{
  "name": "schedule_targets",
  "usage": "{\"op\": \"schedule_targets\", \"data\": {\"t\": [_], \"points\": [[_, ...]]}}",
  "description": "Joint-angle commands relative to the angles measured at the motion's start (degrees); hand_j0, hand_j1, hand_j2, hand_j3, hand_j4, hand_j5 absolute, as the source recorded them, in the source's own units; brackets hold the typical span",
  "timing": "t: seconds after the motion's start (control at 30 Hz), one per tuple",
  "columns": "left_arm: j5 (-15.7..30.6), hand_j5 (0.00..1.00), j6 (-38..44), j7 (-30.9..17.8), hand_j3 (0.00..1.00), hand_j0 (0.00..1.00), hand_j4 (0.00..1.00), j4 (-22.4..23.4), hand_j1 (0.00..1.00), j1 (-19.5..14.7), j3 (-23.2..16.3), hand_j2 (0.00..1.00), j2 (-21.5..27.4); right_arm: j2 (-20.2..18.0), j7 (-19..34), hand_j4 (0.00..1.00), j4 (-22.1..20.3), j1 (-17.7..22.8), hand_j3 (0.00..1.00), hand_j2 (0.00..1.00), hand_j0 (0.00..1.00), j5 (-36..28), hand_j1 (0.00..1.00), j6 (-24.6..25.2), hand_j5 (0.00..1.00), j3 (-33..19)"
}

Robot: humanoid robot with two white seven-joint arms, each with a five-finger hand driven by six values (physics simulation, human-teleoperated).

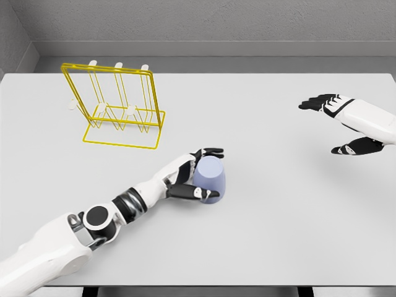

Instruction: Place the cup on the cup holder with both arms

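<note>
White table (grey walls behind), yellow rack, lilac cup

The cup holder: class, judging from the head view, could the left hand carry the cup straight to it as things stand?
Probably yes. The left hand is wrapped around the cup, and only bare table lies between it and the yellow cup holder. The right hand hovers far off, out of the way.
</note>
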Motion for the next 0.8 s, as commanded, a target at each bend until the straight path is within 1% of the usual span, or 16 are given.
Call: {"op": "schedule_targets", "data": {"t": [0.0,0.23,0.37,0.47,0.57,0.77], "points": [[0.1,0.67,-0.1,0.0,0.67,0.67,0.67,0.1,0.67,0.0,0.0,0.67,-0.4,-0.1,0.0,1.0,0.0,0.0,1.0,1.0,1.0,-0.4,1.0,0.2,1.0,0.0],[0.1,0.67,-0.3,0.1,0.67,0.67,0.67,0.4,0.67,-0.1,0.2,0.67,-0.4,-0.1,0.0,1.0,0.0,0.2,1.0,1.0,1.0,-0.5,1.0,0.2,1.0,0.0],[0.2,0.68,-0.3,0.0,0.68,0.68,0.68,-0.3,0.68,-0.3,0.4,0.68,-0.2,-0.1,0.0,1.0,0.0,0.2,1.0,1.0,1.0,-0.5,1.0,0.2,1.0,0.0],[0.2,0.68,-0.4,0.1,0.68,0.68,0.68,-2.4,0.68,-0.3,1.1,0.68,0.5,-0.1,0.0,1.0,0.0,0.2,1.0,1.0,1.0,-0.5,1.0,0.2,1.0,0.0],[0.3,0.68,-2.0,0.1,0.68,0.68,0.68,-3.6,0.68,-0.2,1.4,0.68,2.3,-0.1,0.0,1.0,0.0,0.2,1.0,1.0,1.0,-0.5,1.0,0.2,1.0,0.0],[0.3,0.68,-2.2,0.1,0.68,0.68,0.68,-7.5,0.68,0.1,2.1,0.68,5.6,-0.1,0.0,1.0,0.0,0.2,1.0,1.0,1.0,-0.5,1.0,0.2,1.0,0.0]]}}
